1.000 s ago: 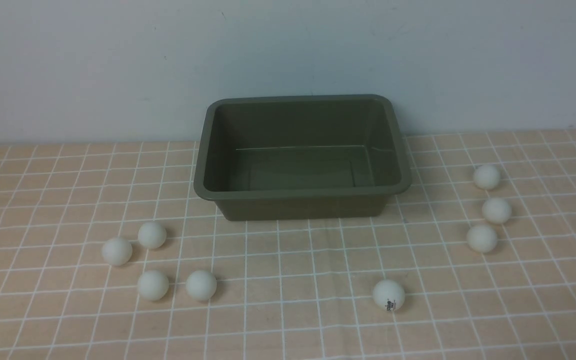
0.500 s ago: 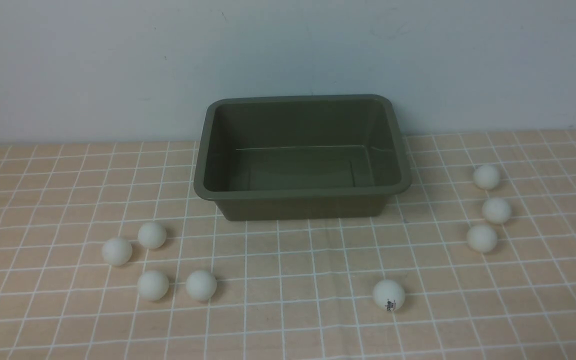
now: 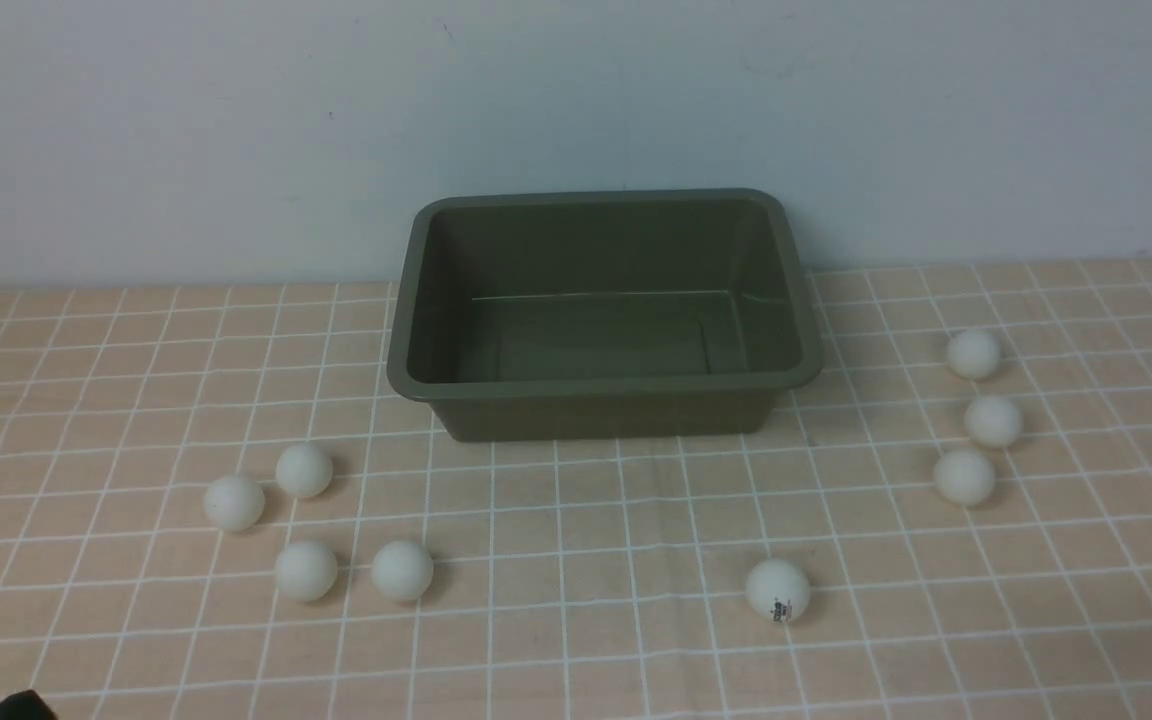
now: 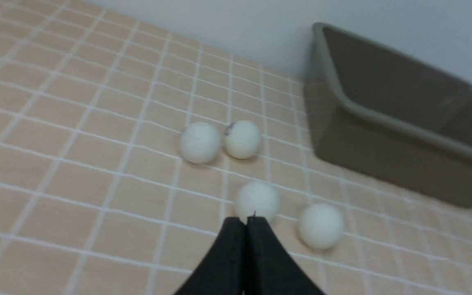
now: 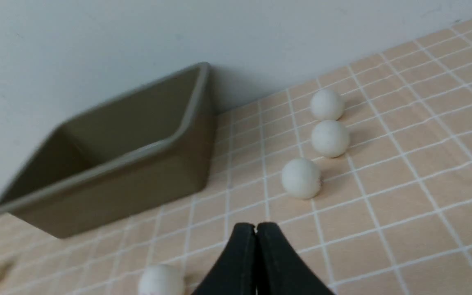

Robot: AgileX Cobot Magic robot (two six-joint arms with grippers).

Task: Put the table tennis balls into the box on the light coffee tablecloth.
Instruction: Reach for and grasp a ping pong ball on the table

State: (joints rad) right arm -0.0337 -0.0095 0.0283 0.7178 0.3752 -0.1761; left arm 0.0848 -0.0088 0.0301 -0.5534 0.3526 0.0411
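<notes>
Covering the whole work surface, the light coffee tablecloth (image 3: pixel 576 650) runs back to a plain pale wall (image 3: pixel 236 120). The box (image 3: pixel 601 415) sits upright on it at the middle rear, close to that wall, with nothing inside. Neither arm reaches into the front view beyond a dark sliver (image 3: pixel 11 708) at its lower left corner (too little shows to say what part it is). The left gripper (image 4: pixel 245 219) is held over the cloth on the robot's left, angled down and forward. Its two black fingers are pressed together tip to tip and grip nothing, and the tips point at the near ball (image 4: pixel 257 200) of the cluster on that side. The right gripper (image 5: pixel 255 225) is posed the same way on the robot's right, its fingers likewise flat against each other and empty, aimed at bare cloth between the box and the balls on that side. All eight table tennis balls (image 3: pixel 304 470) lie on the cloth outside the box. Four form a loose cluster left of its front, a three-ball row (image 3: pixel 994 421) lies to its right, and a printed ball (image 3: pixel 777 590) with a small dark mark sits alone nearer the robot, right of centre.
</notes>
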